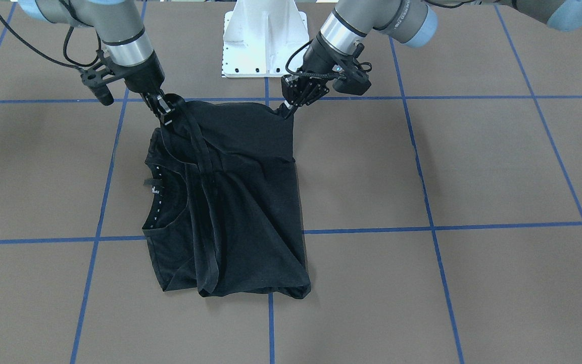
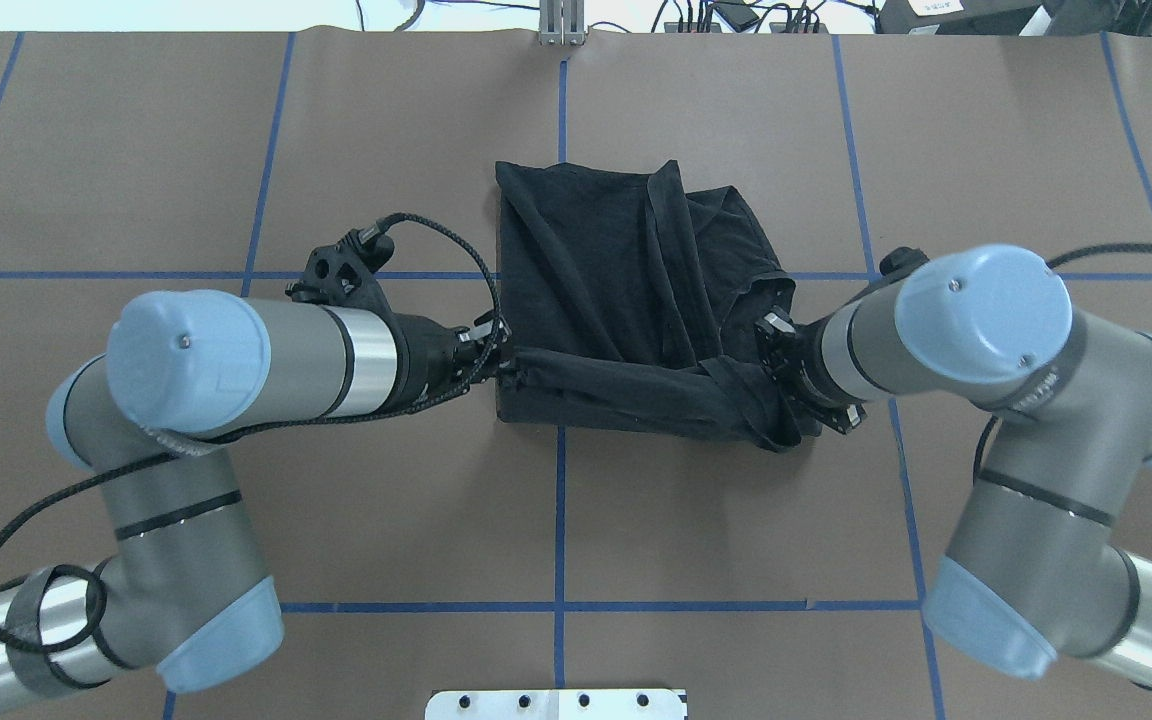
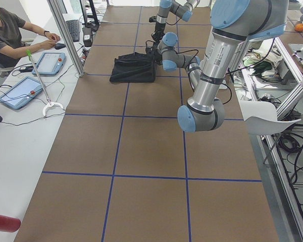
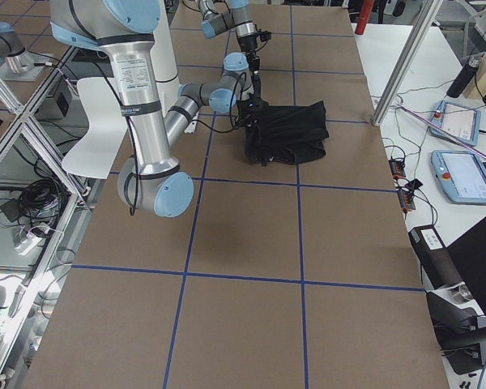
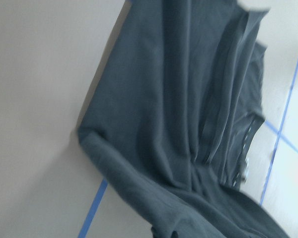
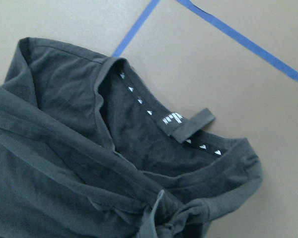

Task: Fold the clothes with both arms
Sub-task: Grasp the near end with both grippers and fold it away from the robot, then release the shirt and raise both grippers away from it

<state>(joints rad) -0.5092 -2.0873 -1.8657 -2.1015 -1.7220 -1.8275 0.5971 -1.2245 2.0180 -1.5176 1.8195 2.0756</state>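
Observation:
The black T-shirt [image 1: 250,202] lies partly folded on the brown table, its logo print hidden. It also shows in the overhead view [image 2: 616,260]. The edge nearest the robot is raised between my two grippers. My left gripper [image 1: 287,110] is shut on one corner of that edge, as the overhead view [image 2: 504,362] also shows. My right gripper [image 1: 166,112] is shut on the bunched fabric at the other corner, by the collar, seen from overhead too [image 2: 769,340]. The right wrist view shows the collar and its label [image 6: 188,124]. The left wrist view shows the draped shirt body [image 5: 179,109].
The white pedestal base [image 1: 264,40] stands just behind the shirt. Blue tape lines [image 1: 437,227] grid the table. An operator [image 3: 10,35] sits at a side desk with tablets [image 3: 20,91]. A white part of the robot's base stands beside the table.

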